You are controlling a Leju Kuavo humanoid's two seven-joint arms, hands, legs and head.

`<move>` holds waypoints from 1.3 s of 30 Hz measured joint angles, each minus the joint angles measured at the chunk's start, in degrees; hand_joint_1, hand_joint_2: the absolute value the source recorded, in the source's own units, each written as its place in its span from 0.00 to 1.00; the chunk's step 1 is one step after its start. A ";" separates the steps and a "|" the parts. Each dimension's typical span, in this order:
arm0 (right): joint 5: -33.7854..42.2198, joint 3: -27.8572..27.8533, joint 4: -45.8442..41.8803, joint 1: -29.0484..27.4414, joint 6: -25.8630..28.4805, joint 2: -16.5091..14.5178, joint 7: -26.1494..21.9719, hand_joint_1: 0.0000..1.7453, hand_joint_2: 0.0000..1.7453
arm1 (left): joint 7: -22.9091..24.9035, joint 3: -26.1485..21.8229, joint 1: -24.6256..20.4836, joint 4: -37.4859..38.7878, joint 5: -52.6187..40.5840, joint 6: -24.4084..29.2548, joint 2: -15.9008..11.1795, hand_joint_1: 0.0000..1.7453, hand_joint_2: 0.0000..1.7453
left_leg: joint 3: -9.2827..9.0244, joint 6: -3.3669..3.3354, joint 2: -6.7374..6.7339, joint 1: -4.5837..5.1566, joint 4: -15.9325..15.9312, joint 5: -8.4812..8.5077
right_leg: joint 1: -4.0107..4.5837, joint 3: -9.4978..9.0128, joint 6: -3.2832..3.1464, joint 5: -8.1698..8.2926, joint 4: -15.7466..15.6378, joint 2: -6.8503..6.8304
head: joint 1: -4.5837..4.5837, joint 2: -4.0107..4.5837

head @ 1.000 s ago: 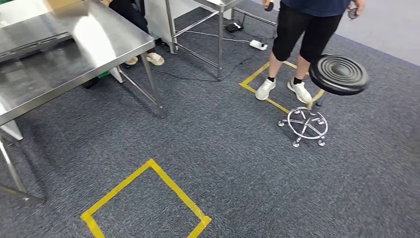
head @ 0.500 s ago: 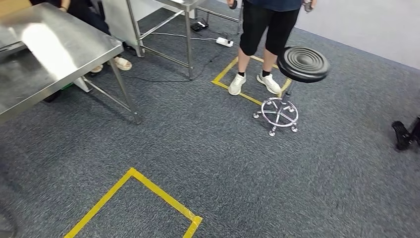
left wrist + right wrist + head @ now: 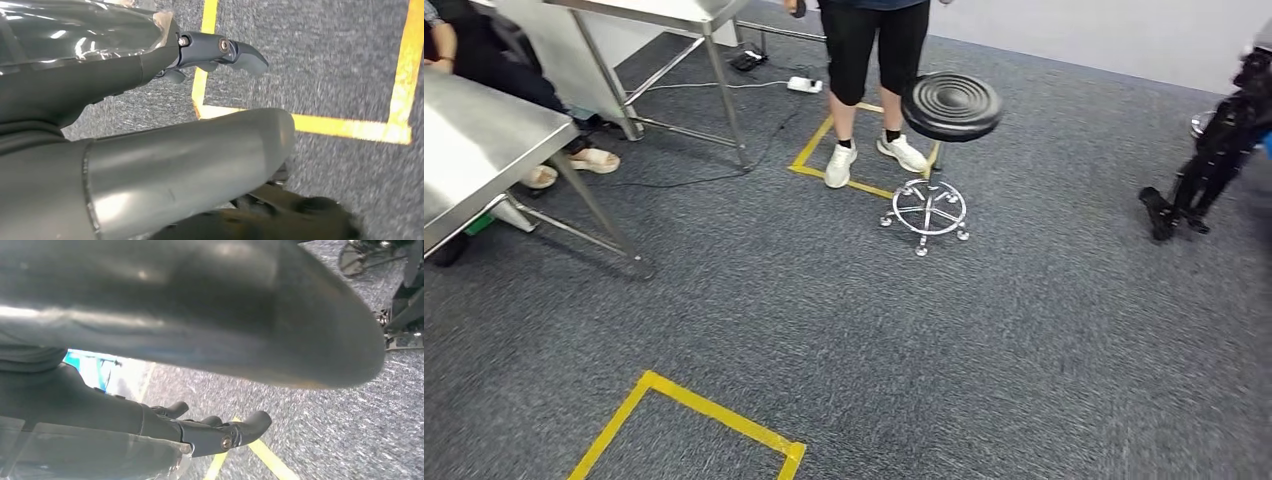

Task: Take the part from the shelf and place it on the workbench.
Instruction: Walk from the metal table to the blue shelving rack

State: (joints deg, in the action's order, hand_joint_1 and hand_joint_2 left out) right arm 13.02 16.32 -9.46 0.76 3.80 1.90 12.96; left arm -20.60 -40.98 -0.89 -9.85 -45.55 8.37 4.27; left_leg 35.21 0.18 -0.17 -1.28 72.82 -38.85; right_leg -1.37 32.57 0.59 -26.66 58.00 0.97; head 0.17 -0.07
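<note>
The steel workbench (image 3: 469, 150) stands at the left edge of the head view, its top bare where it shows. My left hand (image 3: 220, 52) hangs over grey carpet and yellow floor tape (image 3: 350, 127), fingers loosely apart with nothing in them. My right hand (image 3: 220, 432) also hangs over the carpet, fingers loosely extended and holding nothing.
A person (image 3: 869, 60) stands ahead in a taped square, beside a black round stool (image 3: 949, 105) on a chrome wheeled base. Another person's sandalled feet (image 3: 594, 160) show under the workbench. A second steel table (image 3: 674, 12) is behind. A black stand (image 3: 1209, 160) is at right. A yellow tape square (image 3: 704, 415) lies near.
The camera has swung to the right: workbench, person and stool have all slid leftward in the picture, and the black stand has come in at the right edge.
</note>
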 joint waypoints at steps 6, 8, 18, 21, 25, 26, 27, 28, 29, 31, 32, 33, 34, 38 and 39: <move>0.95 -0.07 0.00 -0.24 -0.07 0.03 0.47 0.00 0.00 | -0.16 0.11 0.01 0.05 -0.67 -0.43 -0.11 0.00 0.00 | -4.29 -0.04 3.63 -0.64 -11.64 8.13 | 0.29 -0.05 0.56 -0.05 0.52 4.50 | 0.01 0.00; 1.61 -0.22 0.01 -0.34 -0.07 0.14 0.55 0.00 0.00 | -0.20 0.44 -0.10 0.08 -1.20 -0.62 -0.09 0.00 0.00 | -4.62 -0.45 4.41 -0.43 -12.73 8.28 | 0.51 0.63 1.37 0.11 0.61 5.46 | -0.15 0.00; 3.59 -1.73 0.02 -0.71 -0.29 0.56 0.15 0.00 0.00 | 2.59 2.82 -1.60 0.08 -3.74 -1.44 0.32 0.00 0.00 | -4.34 -3.03 -3.28 0.35 -13.55 9.10 | 0.23 7.80 2.60 -5.37 14.91 -0.65 | -0.83 0.00; 3.40 -1.77 0.02 -0.75 -0.22 0.63 0.14 0.00 0.00 | 2.93 2.86 -1.93 0.08 -3.63 -1.42 0.39 0.00 0.00 | -4.77 -2.46 -5.07 0.58 -13.55 8.70 | 0.50 1.37 3.13 -1.75 3.48 -3.96 | -0.87 0.00; 3.28 -1.81 0.03 -0.77 -0.16 0.69 0.13 0.00 0.00 | 2.49 2.86 -2.02 0.04 -3.49 -1.18 0.42 0.00 0.00 | -5.84 -1.03 -7.08 0.71 -13.94 8.13 | 0.95 0.12 1.71 -0.65 0.41 -3.88 | -0.60 0.00; 3.32 -1.84 0.04 -0.81 -0.15 0.67 0.12 0.00 0.00 | 2.33 2.86 -2.08 0.02 -3.49 -1.19 0.43 0.00 0.00 | -5.93 -0.70 -6.44 0.57 -13.59 7.69 | 0.71 -0.04 1.35 -0.52 0.23 -3.25 | -0.55 0.00; 3.36 -1.88 0.05 -0.82 -0.13 0.66 0.15 0.00 0.00 | 2.22 2.86 -2.08 0.01 -3.52 -1.20 0.46 0.00 0.00 | -5.51 -0.44 -5.01 0.42 -12.24 6.65 | 0.39 -0.23 0.84 -0.35 0.06 -2.64 | -0.42 0.00; 3.41 -1.92 0.05 -0.79 -0.09 0.64 0.18 0.00 0.00 | 2.14 2.87 -2.05 -0.01 -3.56 -1.21 0.49 0.00 0.00 | -4.46 -0.26 -3.16 0.29 -9.72 5.05 | 0.10 -0.43 0.41 -0.19 -0.06 -2.03 | -0.31 0.00; 3.47 -1.97 0.05 -0.76 -0.07 0.63 0.20 0.00 0.00 | 2.10 2.87 -1.97 -0.01 -3.60 -1.25 0.50 0.00 0.00 | -2.82 -0.19 -1.36 0.23 -6.17 3.12 | 0.18 -0.40 0.13 -0.13 -0.06 -1.39 | -0.20 0.00; 3.54 -2.07 0.06 -0.77 -0.02 0.62 0.27 0.00 0.00 | 2.10 2.90 -1.79 0.01 -3.72 -1.37 0.54 0.00 0.00 | 0.69 -0.13 0.07 0.19 0.50 0.55 | 0.39 -0.36 -0.13 -0.10 -0.04 0.12 | -0.17 0.00; 3.58 -2.10 0.07 -0.79 -0.02 0.61 0.32 0.00 0.00 | 2.12 2.96 -1.76 0.01 -3.80 -1.44 0.53 0.00 0.00 | 1.57 -0.12 0.25 0.17 1.63 0.84 | 0.47 -0.39 -0.13 -0.10 -0.02 0.96 | -0.15 0.00; 3.61 -2.14 0.07 -0.81 -0.02 0.60 0.37 0.00 0.00 | 2.13 3.08 -1.79 0.01 -3.93 -1.54 0.51 0.00 0.00 | 1.41 -0.13 0.38 0.13 0.55 2.28 | 0.49 -0.47 -0.12 -0.11 0.01 1.81 | -0.15 0.00; 3.63 -2.16 0.06 -0.81 -0.02 0.58 0.43 0.00 0.00 | 2.14 3.24 -1.84 0.00 -4.05 -1.63 0.48 0.00 0.00 | 0.34 -0.17 0.68 0.02 -2.37 4.46 | 0.47 -0.58 -0.10 -0.11 0.04 2.64 | -0.15 0.00; 3.70 -2.26 0.04 -0.63 -0.02 0.53 0.48 0.00 0.00 | 2.08 3.74 -2.04 -0.02 -4.31 -2.09 0.29 0.00 0.00 | -3.80 -0.58 4.05 -0.28 -12.86 9.24 | 0.80 -0.07 0.74 -0.21 0.35 5.26 | -0.27 0.00; 3.70 -2.30 0.05 -0.66 -0.02 0.54 0.49 0.00 0.00 | 2.06 3.82 -2.12 -0.03 -4.33 -2.13 0.28 0.00 0.00 | -3.85 -0.90 3.63 0.01 -13.03 9.22 | 0.80 0.24 1.21 -0.15 0.29 5.79 | -0.29 0.00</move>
State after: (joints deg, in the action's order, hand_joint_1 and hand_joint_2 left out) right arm 16.72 14.02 -9.41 0.10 3.78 2.43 13.45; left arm -18.54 -37.16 -3.01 -9.88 -49.88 6.24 4.55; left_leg 31.36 -0.73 3.46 -1.26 59.80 -29.62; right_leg -0.57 32.81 1.81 -26.81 58.30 6.76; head -0.11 -0.07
